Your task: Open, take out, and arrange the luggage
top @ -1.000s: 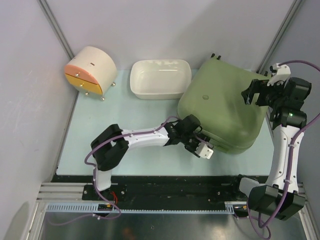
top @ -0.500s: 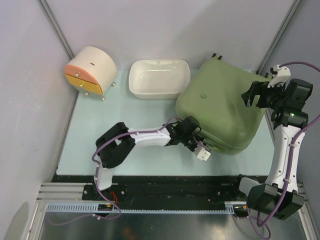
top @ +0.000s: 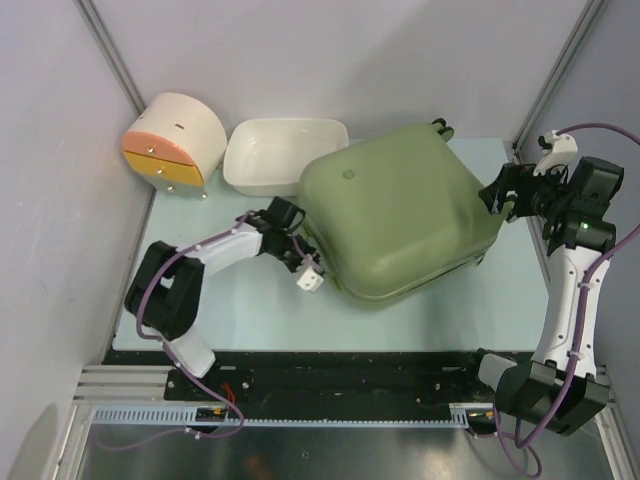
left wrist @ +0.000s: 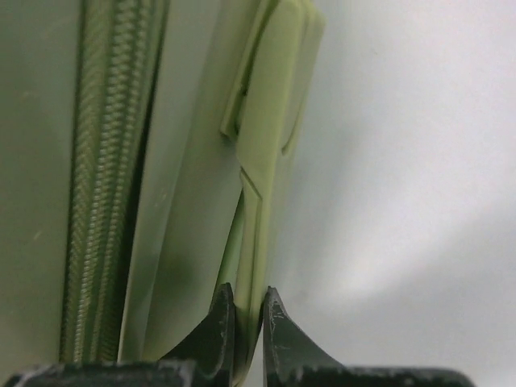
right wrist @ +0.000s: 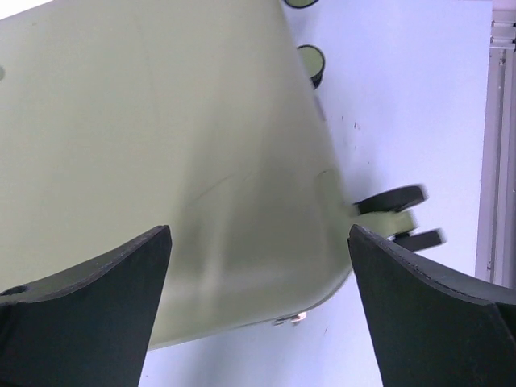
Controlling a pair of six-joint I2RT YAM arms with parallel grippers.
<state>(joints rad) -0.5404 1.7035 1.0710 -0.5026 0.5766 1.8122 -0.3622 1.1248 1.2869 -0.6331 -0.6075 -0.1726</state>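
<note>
Luggage [top: 400, 215] lies flat & closed on table [top: 420, 320], centre to right, wheels [top: 441, 126] at the right end. Its far-left corner overlaps the tub [top: 262, 155] rim in top view; touching or not, can't tell. Box [top: 172, 140] is just beside tub, far left. Handling, my guess: hard shell, so stiff & won't give under a pinch. It's smooth & rounded, so prob slippery, & pads would skate off the dome. It's way too broad for either jaw pair to span. Weight unknown as contents are hidden, but it's bulky enough that a one-point pull would likely swing it, not lift it, & the wheels could let the right end roll. Best holds are thin bits along the seam: the tab, a zip pull (none visible), or the lid lip once the zip [left wrist: 105, 185] is run round. L gripper [left wrist: 246, 298] is at the near-left side, jaws nearly together, pinching the thin green tab [left wrist: 270, 145] that stands off the shell next to the zip. Its fingers [left wrist: 218, 322] bite only the tab's lowest end, so the grip looks shallow & may slip. R gripper [right wrist: 258, 242] sits at the right edge, jaws wide, holding nothing. In wrist view the shell fills the gap betw. them, but contact w/ it can't be told.
</note>
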